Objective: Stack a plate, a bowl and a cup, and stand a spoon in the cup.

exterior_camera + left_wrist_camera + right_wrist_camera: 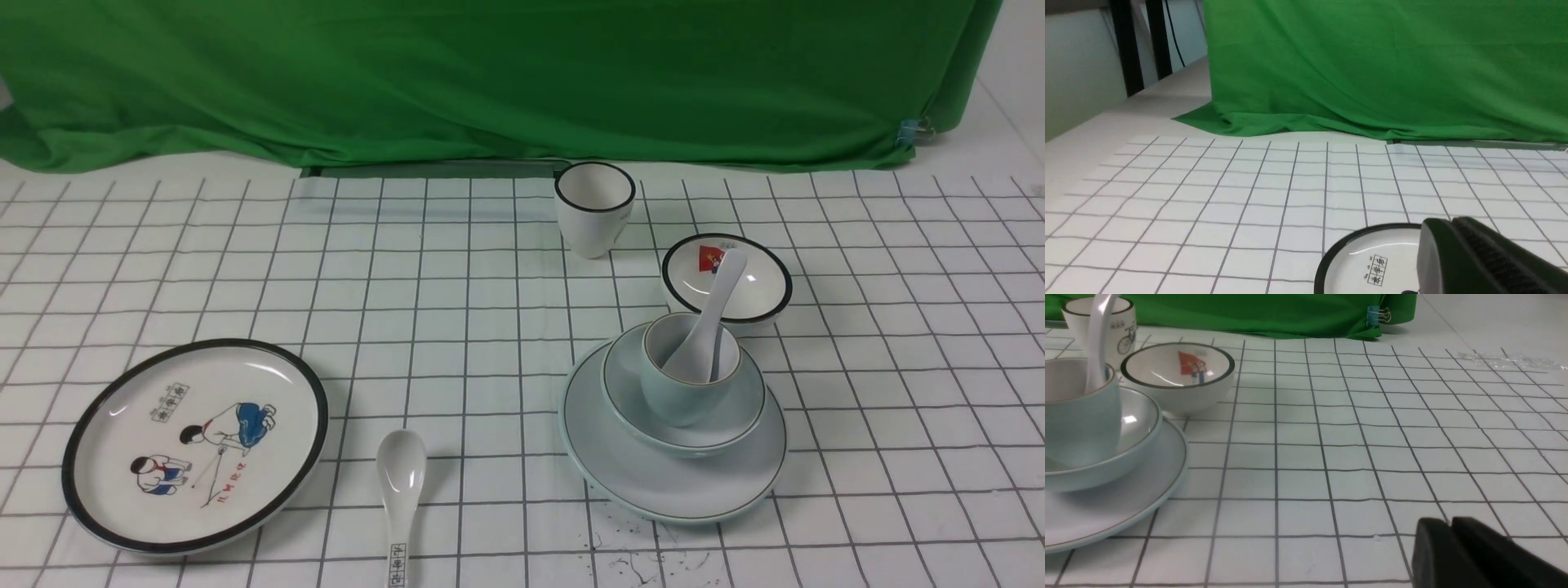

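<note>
Glossy spoon point(712, 314) leans in your cup point(688, 384), lower right of the front view, nested in bowl point(718, 425) and round plate point(653, 478). Left gripper point(1453, 241) and right gripper point(1451, 539) show fingers pressed together, empty.

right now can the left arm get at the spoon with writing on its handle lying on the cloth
Probably yes. The printed spoon lies flat in the open beside the picture plate, nothing on or over it. The left hand is on the near side of that plate, holding nothing.
</note>
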Controlling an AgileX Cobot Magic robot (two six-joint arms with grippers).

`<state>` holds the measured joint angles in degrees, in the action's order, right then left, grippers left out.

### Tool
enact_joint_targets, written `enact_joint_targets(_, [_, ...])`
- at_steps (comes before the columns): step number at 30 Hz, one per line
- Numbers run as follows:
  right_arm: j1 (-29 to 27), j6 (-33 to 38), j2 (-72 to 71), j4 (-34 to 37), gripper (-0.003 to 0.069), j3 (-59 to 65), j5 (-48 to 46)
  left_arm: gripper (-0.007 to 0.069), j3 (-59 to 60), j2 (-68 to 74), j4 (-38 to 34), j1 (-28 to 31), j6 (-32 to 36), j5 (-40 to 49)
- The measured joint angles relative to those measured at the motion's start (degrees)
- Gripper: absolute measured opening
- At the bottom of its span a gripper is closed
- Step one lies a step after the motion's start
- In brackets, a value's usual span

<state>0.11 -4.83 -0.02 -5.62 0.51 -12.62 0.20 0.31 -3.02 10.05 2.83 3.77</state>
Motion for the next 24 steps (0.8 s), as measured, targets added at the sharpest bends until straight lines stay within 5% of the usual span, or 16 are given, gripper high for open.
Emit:
enact_joint_targets(8, [0.0, 0.0, 0.0, 0.0, 0.0111, 0.0, 0.0, -0.003, 0.2, -0.2, -0.2, 0.0, 0.8, 9.3])
enact_joint_targets(24, [0.0, 0.0, 0.0, 0.0, 0.0144, 0.0, 0.0, -0.003, 0.2, -0.2, 1.7, 0.0, -0.2, 9.4])
